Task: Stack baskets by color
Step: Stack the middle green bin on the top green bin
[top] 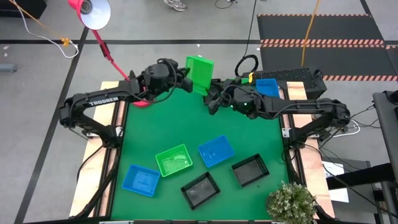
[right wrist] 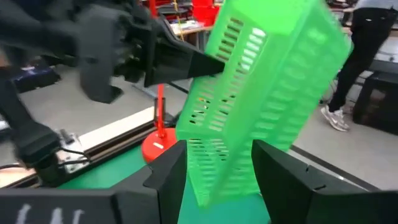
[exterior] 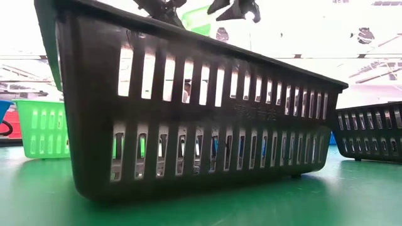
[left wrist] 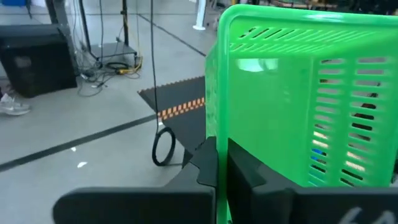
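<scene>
My left gripper [top: 184, 78] holds a bright green basket [top: 199, 73] in the air over the table's far edge, tipped up on end. My right gripper [top: 210, 101] comes level from the right and is open. Its two fingers [right wrist: 169, 177] stand on either side of the held basket's lower end [right wrist: 214, 168]; whether they touch it I cannot tell. On the green table near the front rest a green basket [top: 173, 160], two blue baskets [top: 216, 150] [top: 141, 180] and two black baskets [top: 200, 190] [top: 250, 170], each on its base. Another blue basket [top: 267, 86] lies under the right arm. My left gripper is shut on one wall of the green basket, pinched between its two fingers near the rim [left wrist: 216, 134]. The fingers come nearly level from the table's left. The basket is lifted clear of the table and stands tilted, on end, above and beyond the fingers.
A pink lamp with a round base [top: 140, 99] stands at the far left of the table, close under the left arm. A small potted plant [top: 291, 200] sits at the near right corner. Bare green mat lies between the lifted basket and the baskets at the front.
</scene>
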